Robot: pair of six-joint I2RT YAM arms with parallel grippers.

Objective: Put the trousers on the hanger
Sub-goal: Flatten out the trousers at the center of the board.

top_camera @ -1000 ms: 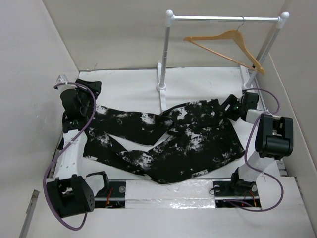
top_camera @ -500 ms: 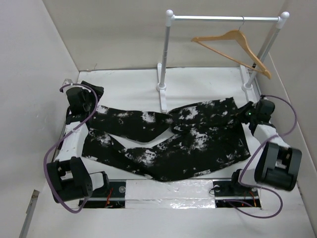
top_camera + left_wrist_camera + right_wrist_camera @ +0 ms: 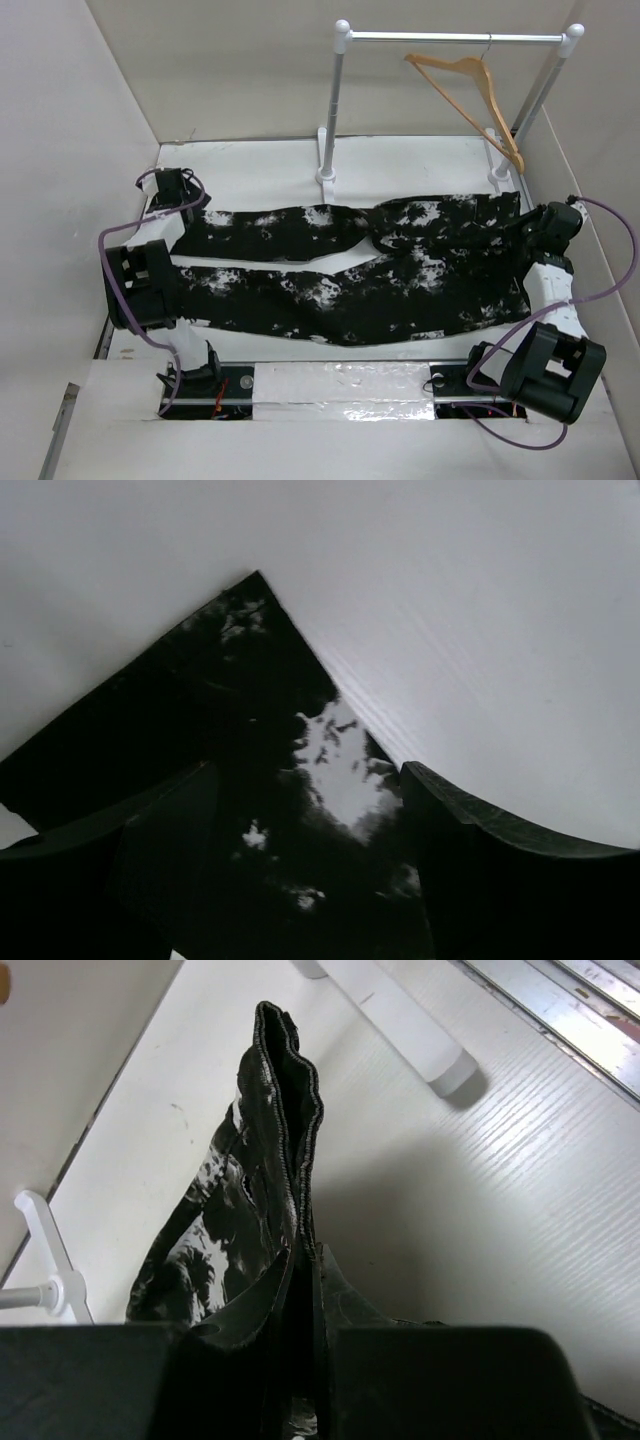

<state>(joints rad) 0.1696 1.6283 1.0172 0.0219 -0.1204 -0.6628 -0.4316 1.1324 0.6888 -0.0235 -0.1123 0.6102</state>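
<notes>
The trousers (image 3: 350, 270), black with white splatter, lie stretched flat across the table, legs to the left and waist to the right. My left gripper (image 3: 173, 195) stands open over the far leg's end; in the left wrist view the cloth (image 3: 240, 700) lies between its spread fingers (image 3: 480, 850). My right gripper (image 3: 525, 228) is shut on the waist edge; in the right wrist view the seamed edge (image 3: 285, 1110) rises out of the shut jaws (image 3: 305, 1265). The wooden hanger (image 3: 470, 85) hangs by its hook from the rack's bar at the back right, turned nearly end-on.
The white and silver rack (image 3: 340, 100) stands at the back, with one foot (image 3: 325, 160) just behind the trousers and the other (image 3: 400, 1020) close to my right gripper. White walls close in on both sides. A foil-taped strip (image 3: 340, 385) runs along the near edge.
The right arm swung outward and pulled the crumpled trousers out straight and flat. The right gripper closed on the waist edge, the left jaws opened wider, and the hanger swung round on the bar.
</notes>
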